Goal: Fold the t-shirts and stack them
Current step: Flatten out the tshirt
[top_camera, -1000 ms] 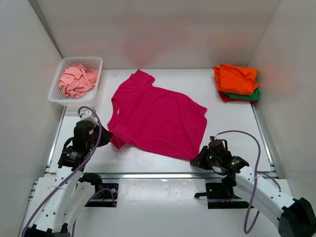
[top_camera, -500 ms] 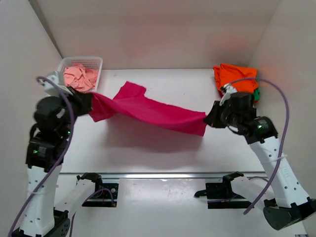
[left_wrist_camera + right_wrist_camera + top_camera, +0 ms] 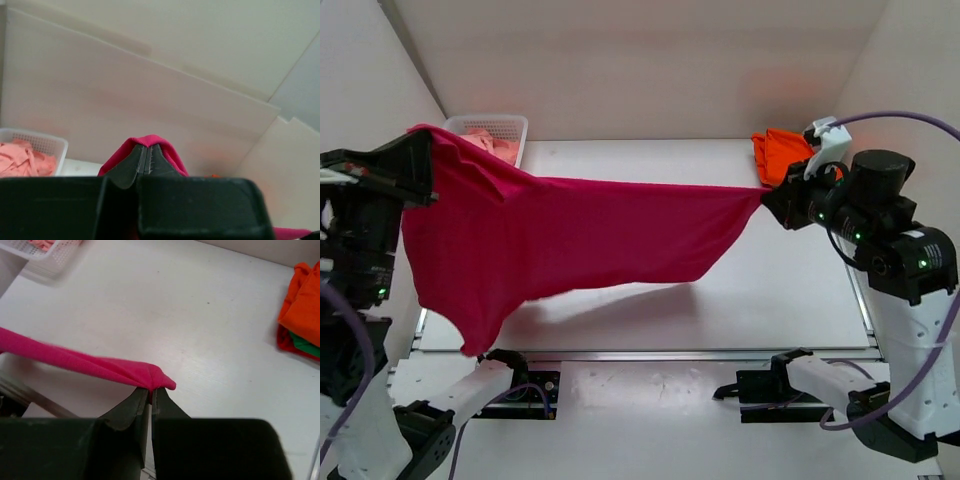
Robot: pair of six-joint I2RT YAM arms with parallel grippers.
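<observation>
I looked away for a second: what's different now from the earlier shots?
Both arms rose and spread apart, lifting the magenta t-shirt off the table; it hangs stretched between the left gripper and right gripper, both shut on it. The basket and folded stack have not moved.

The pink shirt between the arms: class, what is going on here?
The left hand and right hand each pinch an edge of the magenta shirt, holding it stretched in the air above the table, not yet folded. A folded stack topped by an orange shirt sits far right; a pale pink shirt lies in the basket far left.
</observation>
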